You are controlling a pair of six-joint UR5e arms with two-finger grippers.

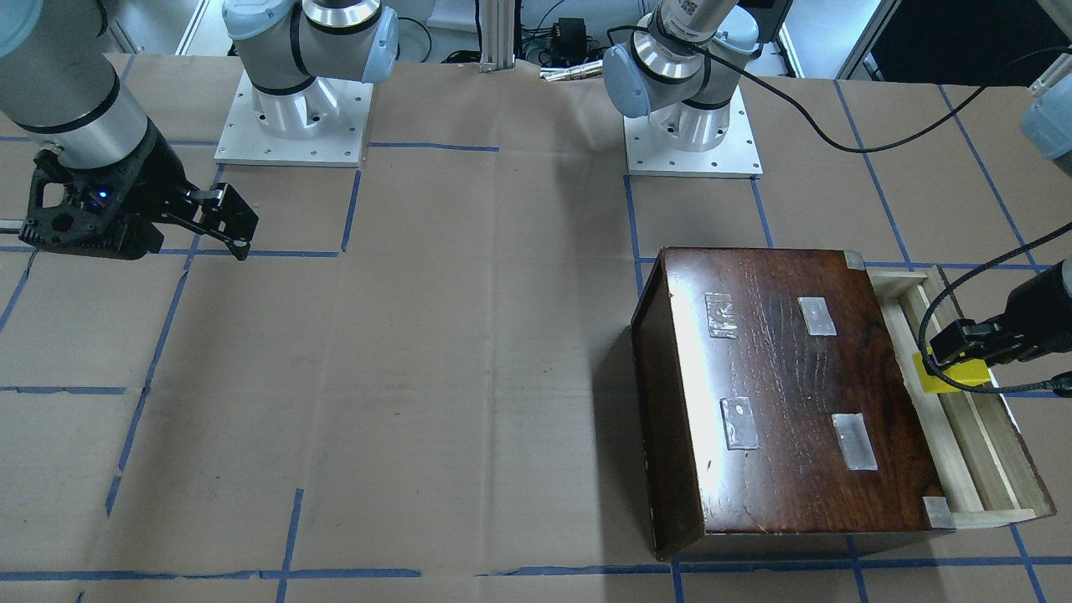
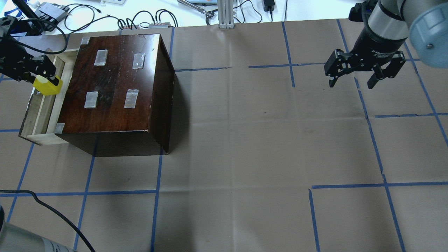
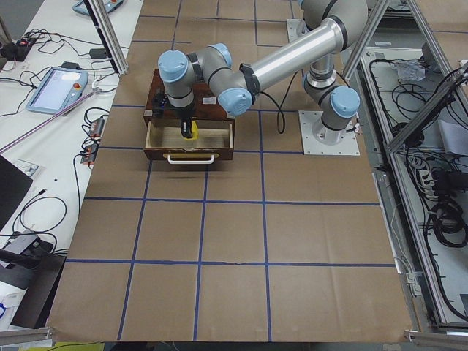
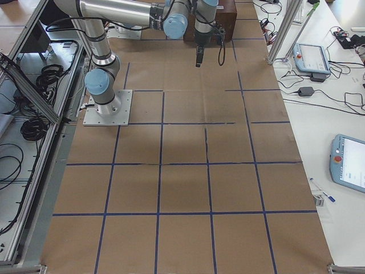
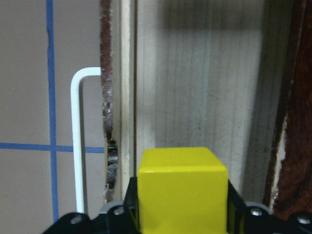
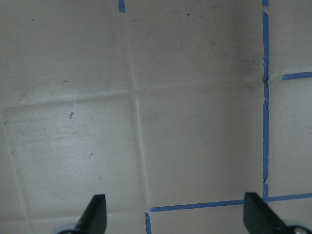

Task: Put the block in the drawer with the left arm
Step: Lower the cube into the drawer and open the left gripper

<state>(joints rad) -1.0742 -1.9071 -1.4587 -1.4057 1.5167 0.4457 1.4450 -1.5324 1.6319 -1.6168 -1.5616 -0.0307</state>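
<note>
Overhead exterior: the block (image 2: pixel 47 86) is pinched between the fingers of the left tool (image 2: pixel 45 77) and hangs over the pulled-out drawer (image 2: pixel 39 111), toward the drawer's far end and close to the front wall. In the left wrist-mounted view the block (image 5: pixel 183 187) fills the lower middle. Pale drawer floor (image 5: pixel 195 83) shows beyond it and in a strip on either side, up to the drawer's front wall on one side and the cabinet's dark edge on the other. Whether the block touches the floor cannot be told. The white handle (image 5: pixel 76 146) stands off the drawer's front panel, over the brown paper.

The cabinet stands at the surface's (image 2: pixel 245 147) far side, as the robot looks at it, with the drawer drawn out toward the left edge. A wide stretch of paper lies between the drawer's front and that edge. Four silver tape patches (image 2: pixel 91 99) lie on the cabinet's top. In the exterior front-facing view a black cable (image 1: pixel 928 314) loops over the drawer just beside the left tool (image 1: pixel 950 356).

The right tool (image 2: pixel 351 84) hovers well away from the far right corner with its fingers spread and nothing between them. It is well apart from the cabinet, with brown paper and blue tape lines between the two. The right wrist-mounted view shows only paper and tape under its fingertips (image 6: pixel 95 214).
</note>
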